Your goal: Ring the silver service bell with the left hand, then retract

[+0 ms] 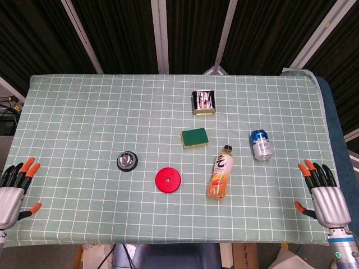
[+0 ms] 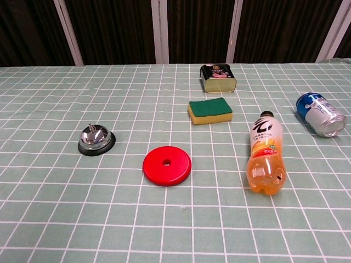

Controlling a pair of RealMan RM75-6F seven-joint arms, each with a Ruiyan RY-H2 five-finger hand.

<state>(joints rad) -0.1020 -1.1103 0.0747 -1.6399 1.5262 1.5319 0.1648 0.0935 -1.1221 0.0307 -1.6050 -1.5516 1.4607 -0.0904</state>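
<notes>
Silver service bell (image 2: 96, 140) upright, left of centre

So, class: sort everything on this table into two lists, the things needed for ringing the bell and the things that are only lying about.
Needed for the job:
silver service bell
left robot hand

Only lying about:
red disc
green sponge
orange drink bottle
blue can
small tin
right robot hand

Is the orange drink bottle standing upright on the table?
No, the orange drink bottle lies on its side on the table, with its black cap pointing toward the far edge.
</notes>
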